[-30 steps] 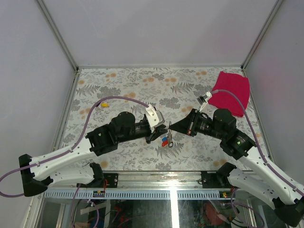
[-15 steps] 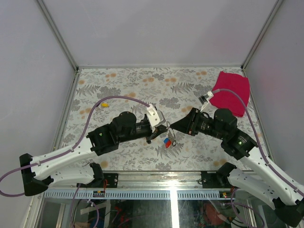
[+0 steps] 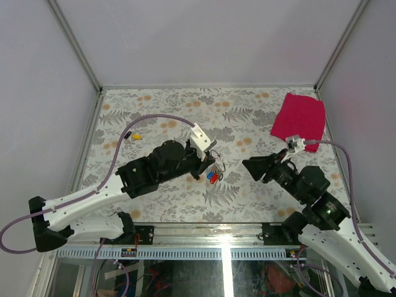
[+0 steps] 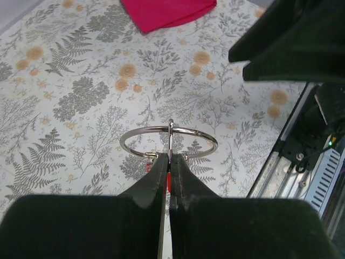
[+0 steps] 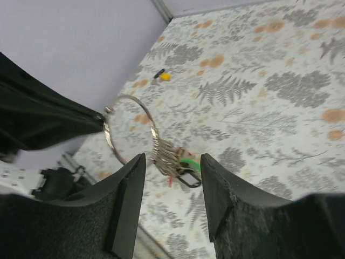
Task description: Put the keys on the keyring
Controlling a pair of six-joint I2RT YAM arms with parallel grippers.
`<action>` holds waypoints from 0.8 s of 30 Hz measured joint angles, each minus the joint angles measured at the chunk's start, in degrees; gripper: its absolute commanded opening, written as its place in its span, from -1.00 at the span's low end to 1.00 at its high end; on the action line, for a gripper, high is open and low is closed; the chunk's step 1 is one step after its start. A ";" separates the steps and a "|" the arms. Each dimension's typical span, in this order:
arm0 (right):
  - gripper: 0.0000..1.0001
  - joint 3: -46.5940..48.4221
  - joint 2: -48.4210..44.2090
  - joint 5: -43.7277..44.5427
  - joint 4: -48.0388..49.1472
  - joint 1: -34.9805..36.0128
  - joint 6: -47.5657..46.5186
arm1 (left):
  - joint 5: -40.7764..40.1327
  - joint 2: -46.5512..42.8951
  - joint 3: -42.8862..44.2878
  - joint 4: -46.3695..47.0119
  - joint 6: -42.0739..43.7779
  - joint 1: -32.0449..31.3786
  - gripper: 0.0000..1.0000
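Up close, thin shiny silver keyring (image 4: pixel 170 137), coloured keys (image 5: pixel 173 161) on it.

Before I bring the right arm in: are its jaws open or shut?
Open: in its wrist view the right gripper has its fingers apart, gripping nothing.

Bright diffuse light; faint shadows; right pincer (image 5: pixel 171 167) blurred near lens.
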 measured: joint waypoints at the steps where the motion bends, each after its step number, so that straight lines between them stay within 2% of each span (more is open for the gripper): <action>1: 0.05 -1.81 -1.16 0.46 1.03 0.00 -1.53 | -0.81 0.42 0.87 -0.66 -0.74 0.00 -1.00; 6: 0.15 -12.07 -6.56 2.12 9.53 0.00 -10.82 | -4.15 3.45 6.34 -4.15 -3.91 0.00 -1.00; 13: 0.15 -16.96 -7.21 -2.19 20.33 0.00 -22.51 | -6.86 7.15 12.79 -9.16 -7.23 0.00 -1.00; 19: 0.14 -16.98 -0.33 -8.92 26.91 0.00 -29.66 | -7.91 8.83 15.91 -11.69 -8.90 0.00 -1.00; 24: 0.11 -16.98 6.84 -13.86 31.69 0.00 -31.08 | -8.44 9.40 16.55 -12.94 -9.62 0.00 -1.00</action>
